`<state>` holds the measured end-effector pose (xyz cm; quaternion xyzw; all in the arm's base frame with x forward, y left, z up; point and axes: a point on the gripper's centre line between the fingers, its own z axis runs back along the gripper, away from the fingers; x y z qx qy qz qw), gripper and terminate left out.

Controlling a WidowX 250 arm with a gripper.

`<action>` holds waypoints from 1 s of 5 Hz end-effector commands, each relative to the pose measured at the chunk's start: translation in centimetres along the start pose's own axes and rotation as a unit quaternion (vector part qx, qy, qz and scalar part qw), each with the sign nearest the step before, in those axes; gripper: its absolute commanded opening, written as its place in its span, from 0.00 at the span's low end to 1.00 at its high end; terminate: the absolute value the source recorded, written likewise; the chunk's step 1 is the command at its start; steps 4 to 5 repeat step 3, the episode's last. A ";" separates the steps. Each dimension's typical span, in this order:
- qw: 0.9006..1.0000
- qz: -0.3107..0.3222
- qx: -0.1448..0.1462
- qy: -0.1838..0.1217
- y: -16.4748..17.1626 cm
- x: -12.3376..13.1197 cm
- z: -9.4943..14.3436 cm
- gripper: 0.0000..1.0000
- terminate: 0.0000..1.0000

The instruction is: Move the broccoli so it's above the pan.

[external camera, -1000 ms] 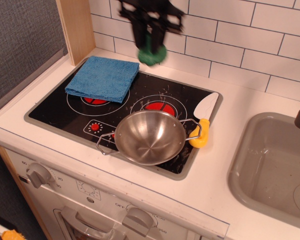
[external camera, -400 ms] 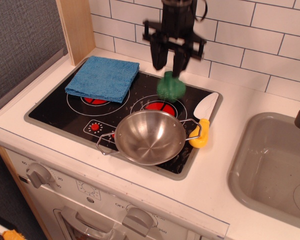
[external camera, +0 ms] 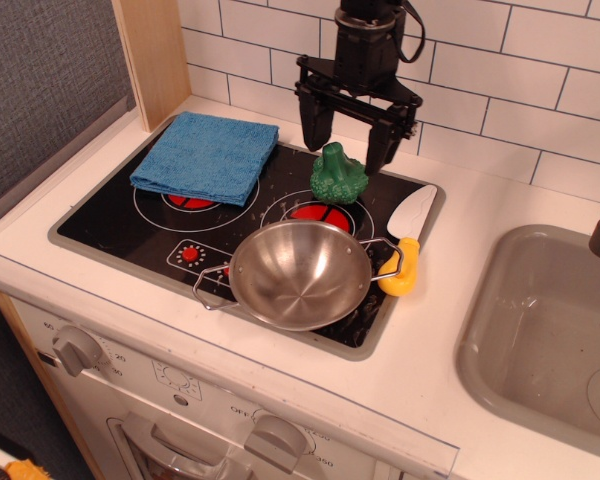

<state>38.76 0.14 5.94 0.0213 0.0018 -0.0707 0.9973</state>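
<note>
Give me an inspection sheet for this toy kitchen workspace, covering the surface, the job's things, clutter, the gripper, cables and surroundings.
Surface: black stovetop set in a white counter, red burner rings showing.
Job's things: broccoli sits on the stovetop just behind the pan, stalk up, apart from it; the pan is empty.
Clutter: folded blue cloth over the back-left burner; yellow-handled spatula beside the pan's right handle.
Gripper: gripper open, fingers either side of the broccoli and above it, not gripping.
Cables: black cable looped at the arm's wrist.
Surroundings: white tile wall, grey sink at right, oven knobs below.
</note>
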 end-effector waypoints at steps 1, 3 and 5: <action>0.998 0.011 0.014 -0.058 -0.5 -1.2 5.3 1.00 0.00; 0.999 0.014 0.022 -0.046 -0.6 -1.8 5.2 1.00 1.00; 0.999 0.014 0.022 -0.046 -0.6 -1.8 5.2 1.00 1.00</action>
